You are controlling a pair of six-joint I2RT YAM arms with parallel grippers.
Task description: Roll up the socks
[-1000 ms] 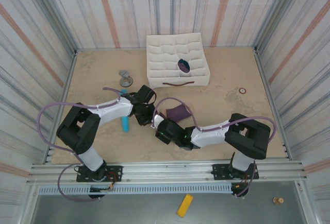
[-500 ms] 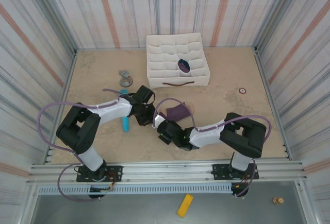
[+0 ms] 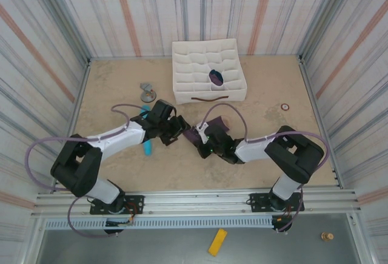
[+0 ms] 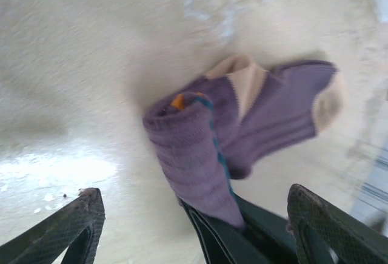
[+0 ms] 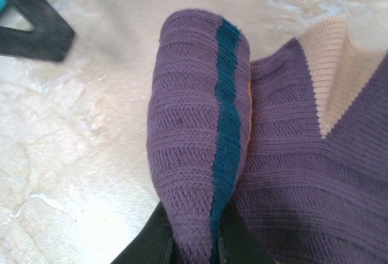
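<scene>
On the table (image 3: 273, 88), in front of the white organizer box (image 3: 209, 70), your left gripper (image 3: 172, 128) is spread wide, and the socks (image 3: 216, 125) lie just ahead of its fingers (image 4: 73, 227), apart from them. The socks rest flat, tan heel showing, with one end folded into an upright purple roll edged by a teal stripe. Your right gripper (image 3: 199, 135) is clenched on that roll, pinching its lower end between both fingers.

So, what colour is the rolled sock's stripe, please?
Dark teal on the rolled sock; clearest in right wrist view.
</scene>
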